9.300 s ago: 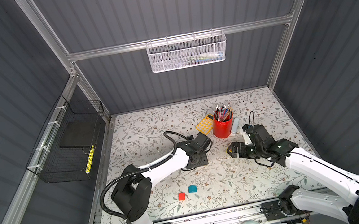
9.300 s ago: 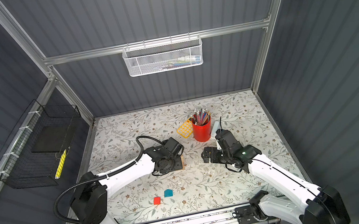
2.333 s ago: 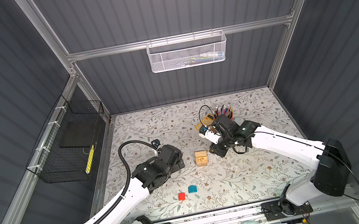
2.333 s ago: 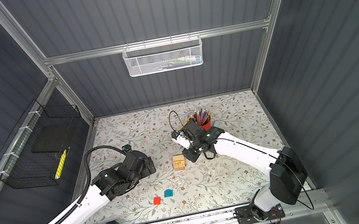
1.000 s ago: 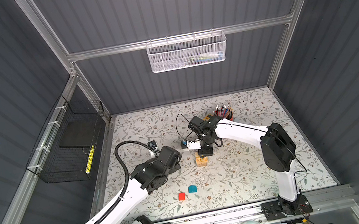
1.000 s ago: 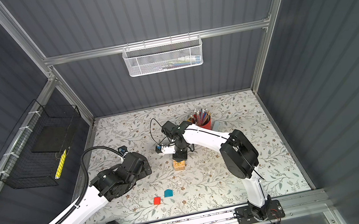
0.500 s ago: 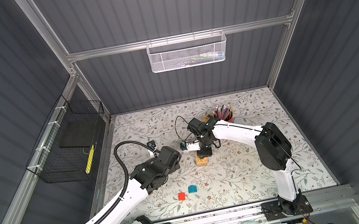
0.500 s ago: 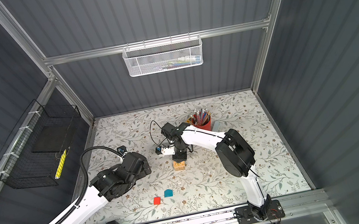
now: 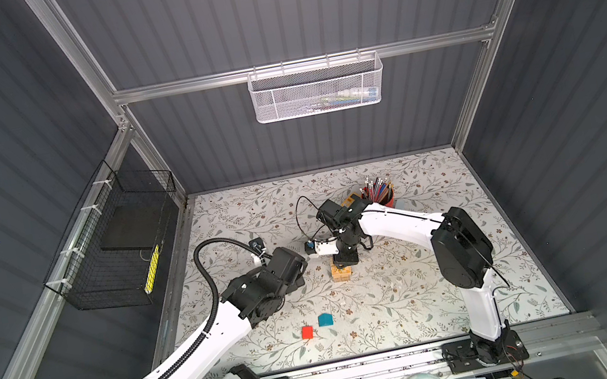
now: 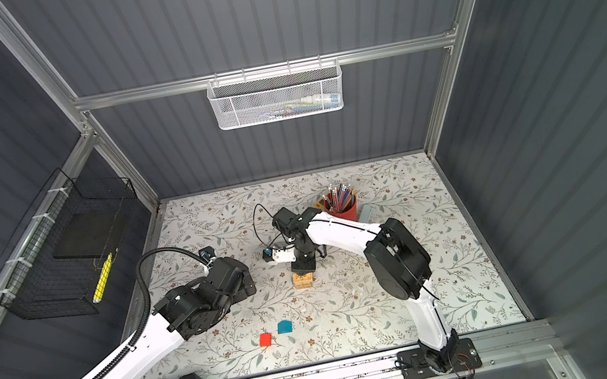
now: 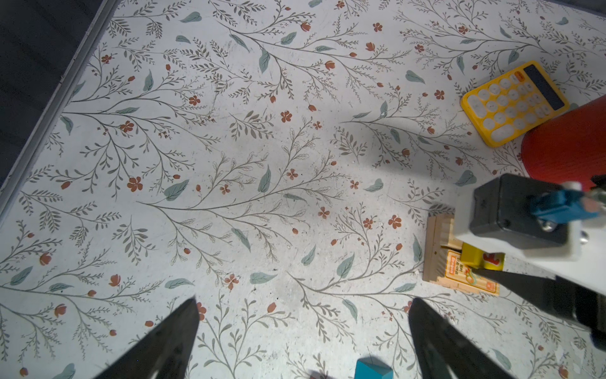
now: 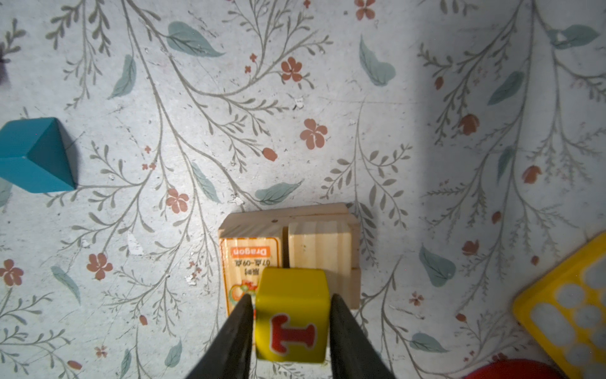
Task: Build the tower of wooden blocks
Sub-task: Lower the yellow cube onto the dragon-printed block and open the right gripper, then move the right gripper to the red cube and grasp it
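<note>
Currently right tool (image 12: 291, 298) straddles the yellow cube (image 12: 292, 315) sitting on the wood block tower (image 12: 321, 242), mid-counter (image 12: 426, 98). Jaws hug it; can't tell if they touch. Left tool (image 11: 305, 328) gapes wide beside the tower. Red cube (image 9: 307, 332) and teal block (image 9: 325, 319) lie together near the front edge.

Ribbed grey walls (image 9: 303, 9), floral worktop (image 9: 440, 183).
Aluminium framing (image 9: 190, 85); white mesh basket (image 9: 317, 91) on the back wall, black wire basket (image 9: 106, 276) on the left.

The planks (image 12: 321, 242) are pale raw wood, matt, with the grain showing. The yellow cube (image 12: 292, 295) and teal block (image 12: 32, 154) wear smooth satin paint. The bench (image 12: 393, 131) covering looks matt and scuffed.
</note>
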